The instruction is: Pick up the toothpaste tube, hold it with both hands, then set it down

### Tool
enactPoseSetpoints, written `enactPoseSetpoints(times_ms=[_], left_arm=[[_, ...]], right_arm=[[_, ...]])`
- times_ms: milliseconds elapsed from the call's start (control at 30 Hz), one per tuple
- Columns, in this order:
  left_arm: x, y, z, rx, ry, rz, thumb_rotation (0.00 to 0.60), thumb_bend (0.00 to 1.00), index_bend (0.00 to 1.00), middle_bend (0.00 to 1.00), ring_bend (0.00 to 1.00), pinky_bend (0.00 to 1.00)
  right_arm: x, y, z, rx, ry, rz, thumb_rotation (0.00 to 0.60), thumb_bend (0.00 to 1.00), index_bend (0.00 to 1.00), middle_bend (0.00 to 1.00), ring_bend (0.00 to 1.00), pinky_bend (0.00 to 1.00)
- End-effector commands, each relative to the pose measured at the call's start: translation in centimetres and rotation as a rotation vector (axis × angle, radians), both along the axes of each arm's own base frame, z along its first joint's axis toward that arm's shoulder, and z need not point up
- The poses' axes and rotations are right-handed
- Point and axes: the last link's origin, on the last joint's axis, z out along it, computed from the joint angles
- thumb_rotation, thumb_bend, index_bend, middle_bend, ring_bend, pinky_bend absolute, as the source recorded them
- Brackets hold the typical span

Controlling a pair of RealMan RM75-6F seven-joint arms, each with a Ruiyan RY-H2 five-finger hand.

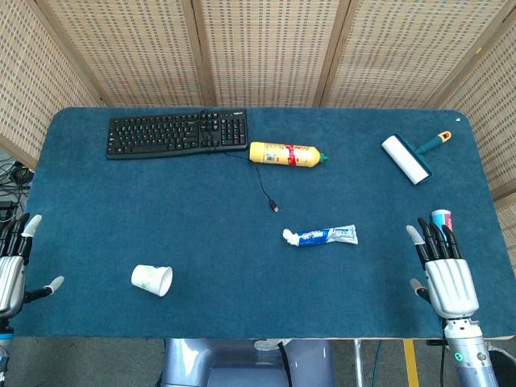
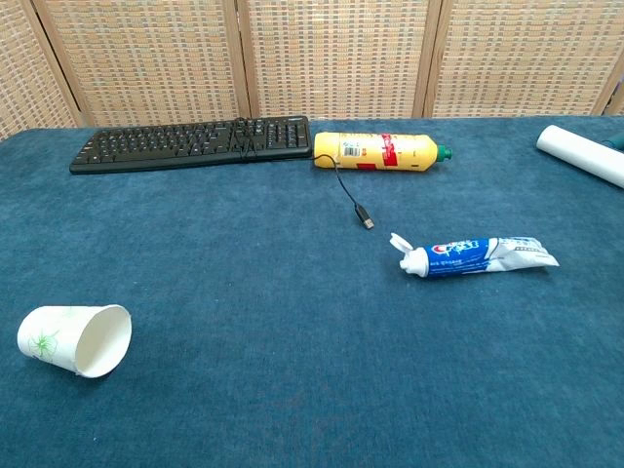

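Observation:
The toothpaste tube (image 1: 321, 235) (image 2: 475, 255) lies flat on the blue table mat, cap end pointing left, a little right of the middle. My right hand (image 1: 444, 268) hovers at the table's front right, fingers spread and empty, well to the right of the tube. My left hand (image 1: 14, 262) sits at the front left edge, partly cut off by the frame, fingers apart and holding nothing. Neither hand shows in the chest view.
A black keyboard (image 1: 176, 133) with a dangling USB cable (image 1: 266, 188) lies at the back left. A yellow bottle (image 1: 286, 153) lies beside it. A lint roller (image 1: 411, 156) is at the back right. A paper cup (image 1: 152, 280) lies tipped over front left. A small can (image 1: 441, 218) stands behind my right hand.

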Motion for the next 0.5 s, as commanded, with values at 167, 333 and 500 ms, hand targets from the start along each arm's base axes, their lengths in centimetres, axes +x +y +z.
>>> enactPoseSetpoints(times_ms=[167,333,500], left_arm=[[-0.1,0.1,0.0,-0.001,-0.008,-0.009,0.6,0.0,0.0,0.0,0.0,0.0],[-0.1,0.5,-0.1,-0.003,-0.01,-0.013,0.6,0.0,0.0,0.0,0.0,0.0],[-0.2,1.1,-0.6,-0.021,-0.02,-0.003,0.6,0.0,0.0,0.0,0.0,0.0]], right_arm=[[0.1,-0.4,-0.7,0.04,-0.03,-0.005,0.6,0.0,0.0,0.0,0.0,0.0],[0.9,-2.6,-1.8,0.119,0.002,0.018,0.6,0.0,0.0,0.0,0.0,0.0],[3.6,-7.2,-3.1,0.219,0.042,0.06,0.6,0.0,0.12,0.09,0.06,0.08]])
